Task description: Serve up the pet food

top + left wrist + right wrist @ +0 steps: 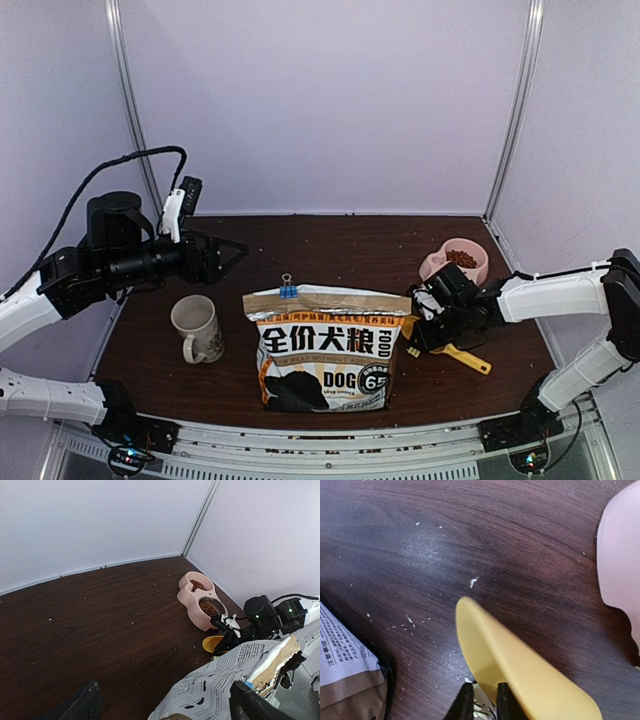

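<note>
The pet food [461, 258] was seen in the pink bowl [436, 266] at the far right of the desk [330, 250]. The left hand [232, 252] was spread apart above the desk. The fingers of the right hand [484, 695] were nearly together at the yellow scoop [520, 670]; whether it was clamped could not be told.

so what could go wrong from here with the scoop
The right gripper seems to sit at the thin edge of the scoop, so the scoop could slip or twist. The bowl, with kibble in it, lies close beside that arm; a swing might knock it. The bag has a clip on its top, so scooping probably fails until that comes off.
</note>
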Robot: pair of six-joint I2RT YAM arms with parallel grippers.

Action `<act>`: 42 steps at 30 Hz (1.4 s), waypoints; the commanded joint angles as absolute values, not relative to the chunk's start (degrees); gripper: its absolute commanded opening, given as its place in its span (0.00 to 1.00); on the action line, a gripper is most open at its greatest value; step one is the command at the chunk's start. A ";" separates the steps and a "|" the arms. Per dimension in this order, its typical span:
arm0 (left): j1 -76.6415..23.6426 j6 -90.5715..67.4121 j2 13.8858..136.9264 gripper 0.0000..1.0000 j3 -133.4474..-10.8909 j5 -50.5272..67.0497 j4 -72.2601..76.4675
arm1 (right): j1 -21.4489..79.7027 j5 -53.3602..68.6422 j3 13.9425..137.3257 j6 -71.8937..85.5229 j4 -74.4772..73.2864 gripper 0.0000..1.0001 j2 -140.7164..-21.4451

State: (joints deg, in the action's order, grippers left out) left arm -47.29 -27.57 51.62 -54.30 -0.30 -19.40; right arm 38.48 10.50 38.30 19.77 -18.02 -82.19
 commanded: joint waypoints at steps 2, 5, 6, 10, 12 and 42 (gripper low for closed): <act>-46.93 -27.42 51.63 0.91 -56.62 -0.44 -17.52 | 38.10 12.18 37.98 20.02 -16.21 0.10 -82.68; -46.98 -27.42 51.19 0.91 -56.39 -0.47 -17.66 | 38.01 12.96 38.00 20.13 -16.47 0.09 -82.45; -46.94 -27.42 51.05 0.91 -56.23 -0.45 -17.67 | 37.95 13.19 37.97 20.13 -16.51 0.10 -82.37; -46.95 -27.60 50.50 0.91 -55.73 -0.67 -17.84 | 37.92 14.55 37.50 20.28 -16.56 0.06 -82.29; -46.89 -27.66 50.30 0.91 -55.70 -0.52 -17.80 | 37.97 15.89 36.98 20.74 -15.76 0.04 -81.83; -61.67 -25.11 65.09 0.82 -74.35 9.27 -12.08 | 37.70 23.28 54.53 27.29 -20.75 0.00 -46.32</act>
